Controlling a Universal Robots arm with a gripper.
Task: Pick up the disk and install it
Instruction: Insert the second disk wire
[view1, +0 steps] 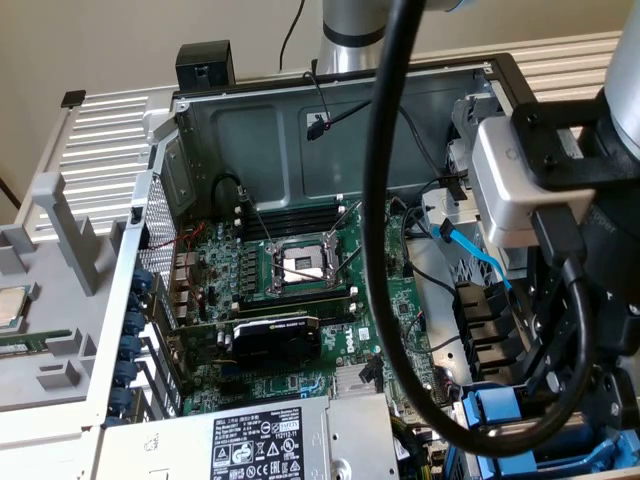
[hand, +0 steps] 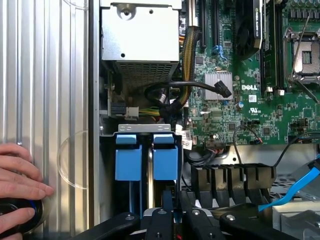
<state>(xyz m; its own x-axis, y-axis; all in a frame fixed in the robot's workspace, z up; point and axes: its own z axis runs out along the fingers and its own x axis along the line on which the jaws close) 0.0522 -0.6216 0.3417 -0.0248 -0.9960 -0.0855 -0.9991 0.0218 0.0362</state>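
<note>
My gripper (hand: 172, 220) sat nearly clenched at the lower middle of the wrist frame. The disk (hand: 147, 157), blue-framed, stood just ahead in its bay, long axis pointing away from me; whether I gripped it was unclear.

The arm (view1: 352, 35) is a smooth silver-grey tube with a darker ring, and a thick, glossy black cable (view1: 385, 250) loops down in front of it. Its wrist carries a rounded pale-grey block (view1: 505, 190) clamped by a black bracket with small screws. The gripper (hand: 175, 220) is matt black, built of narrow linked bars joined by round silver-headed pivots.
</note>
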